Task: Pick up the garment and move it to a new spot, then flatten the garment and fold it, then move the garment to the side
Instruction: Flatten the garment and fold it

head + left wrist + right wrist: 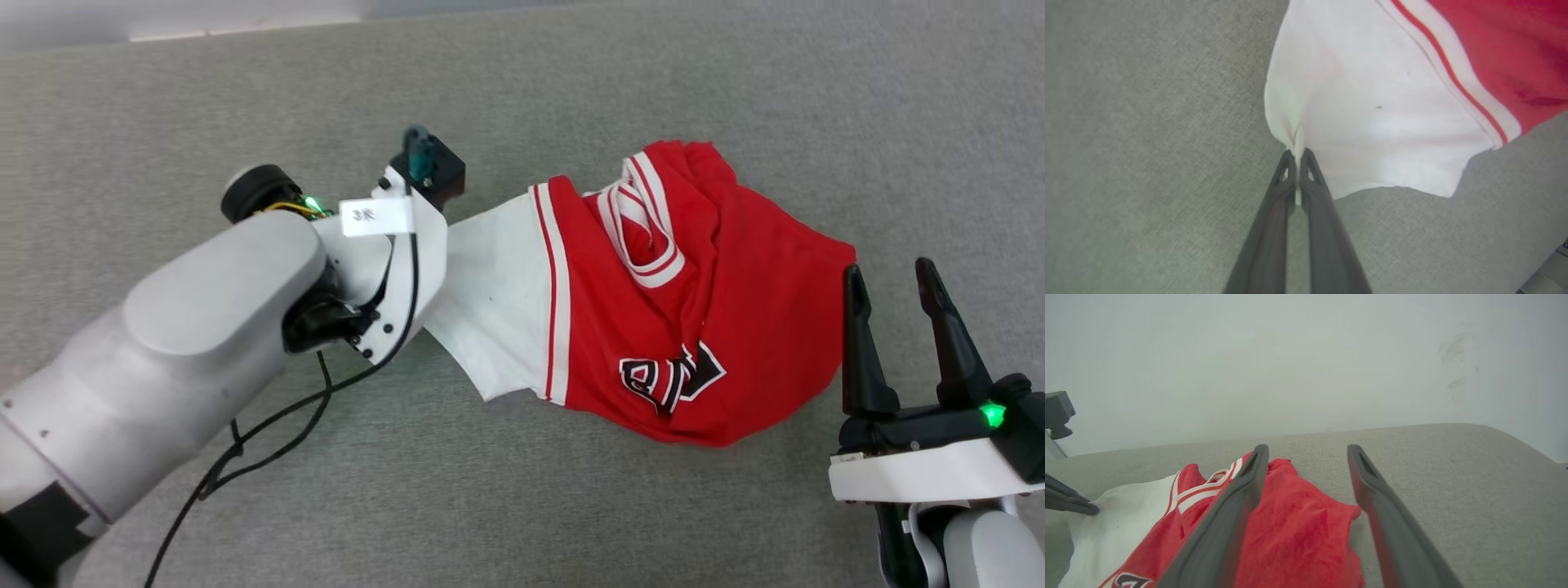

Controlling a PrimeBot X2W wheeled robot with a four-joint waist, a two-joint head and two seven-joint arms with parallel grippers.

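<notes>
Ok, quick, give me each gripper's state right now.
Left gripper: shut on the garment, pinching its white sleeve.
Right gripper: open, holding nothing.

Head looks down; wrist views close, low; all share garment.

Grey woven surface; behind it a pale wall, perhaps scuffed.

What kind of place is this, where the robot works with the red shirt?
Probably an indoor lab or test workspace, though I cannot be sure. A wide grey cloth-covered surface holds a crumpled garment, and a plain pale wall rises behind it.
</notes>
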